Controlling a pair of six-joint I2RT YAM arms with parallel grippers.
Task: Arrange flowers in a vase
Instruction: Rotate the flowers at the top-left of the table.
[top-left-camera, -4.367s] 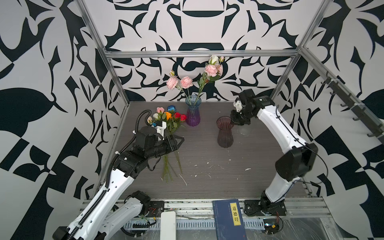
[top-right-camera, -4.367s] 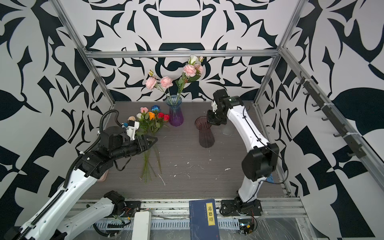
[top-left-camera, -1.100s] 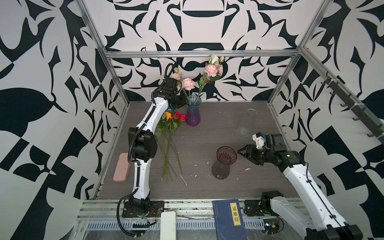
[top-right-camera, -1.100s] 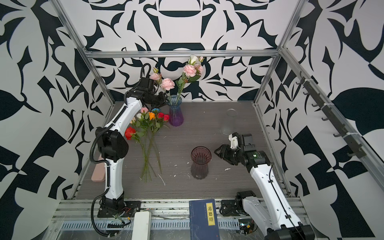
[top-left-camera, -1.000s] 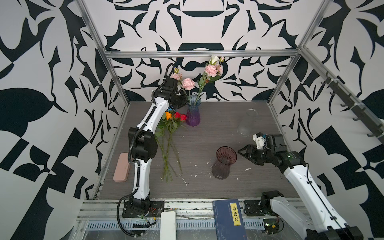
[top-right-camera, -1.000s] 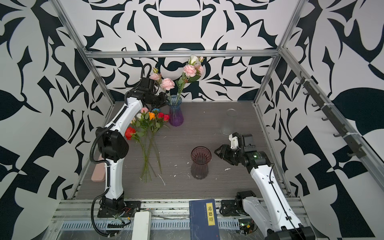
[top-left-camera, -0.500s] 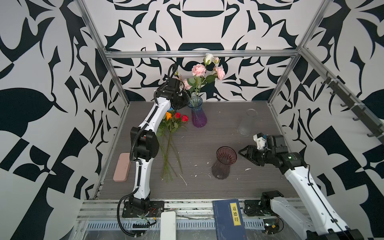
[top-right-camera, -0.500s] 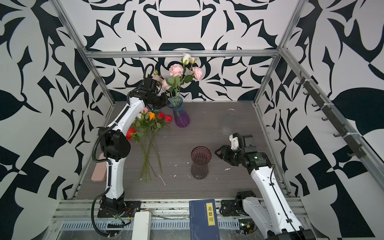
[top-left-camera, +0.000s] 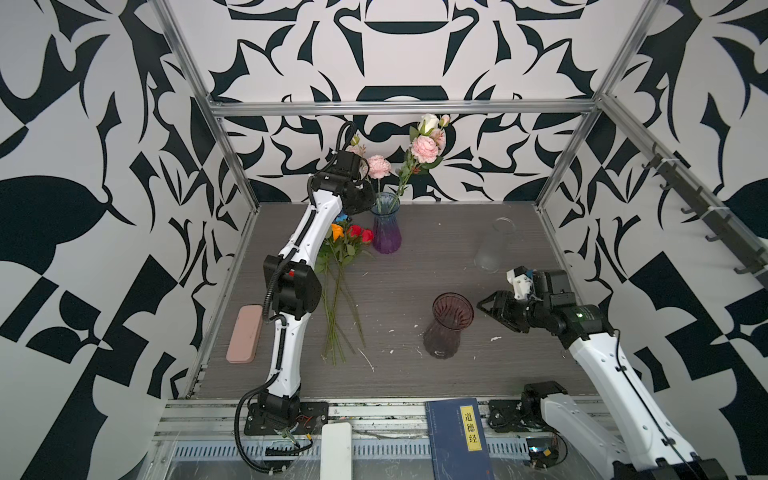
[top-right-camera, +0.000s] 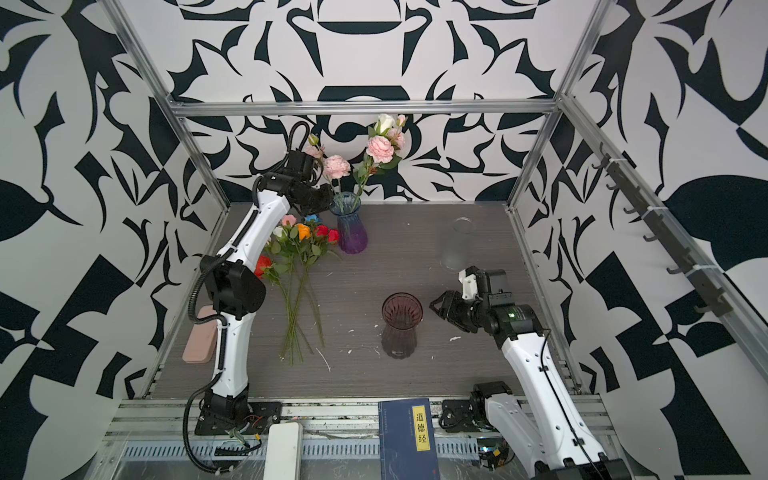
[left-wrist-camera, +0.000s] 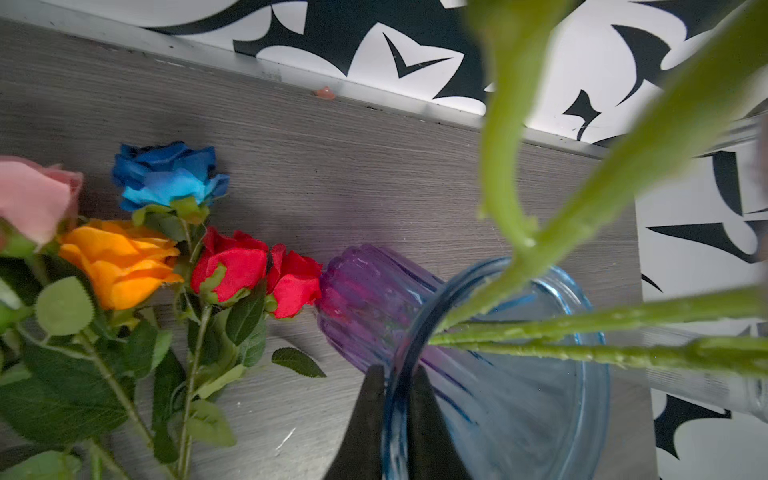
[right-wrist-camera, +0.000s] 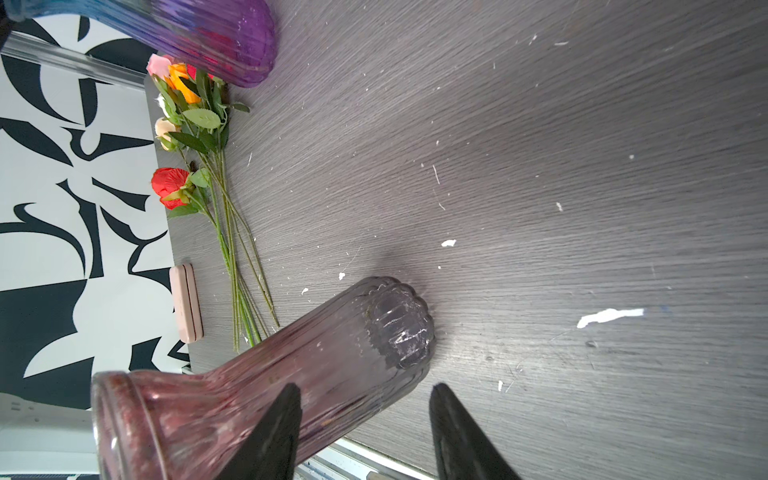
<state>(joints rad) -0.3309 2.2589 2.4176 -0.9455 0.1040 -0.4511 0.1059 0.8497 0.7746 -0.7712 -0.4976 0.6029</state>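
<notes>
left pincer clenched on blue vase rim | right pincer parted, just beside dark vase, gripping nothing | pink flowers standing in blue vase | roses lying on tabletop, red blooms just beside blue vase

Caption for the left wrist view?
Left end effector grips the rim of the blue-purple vase; loose roses lie beside it.

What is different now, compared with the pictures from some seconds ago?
The dark vase went from the back of the table toward the front; the right tool now stands open beside it. The left tool left the loose roses, reached back and closed on the rim of the blue-purple vase, which briefly shifted sideways and returned. Roses, clear vase and pink case stayed.
</notes>
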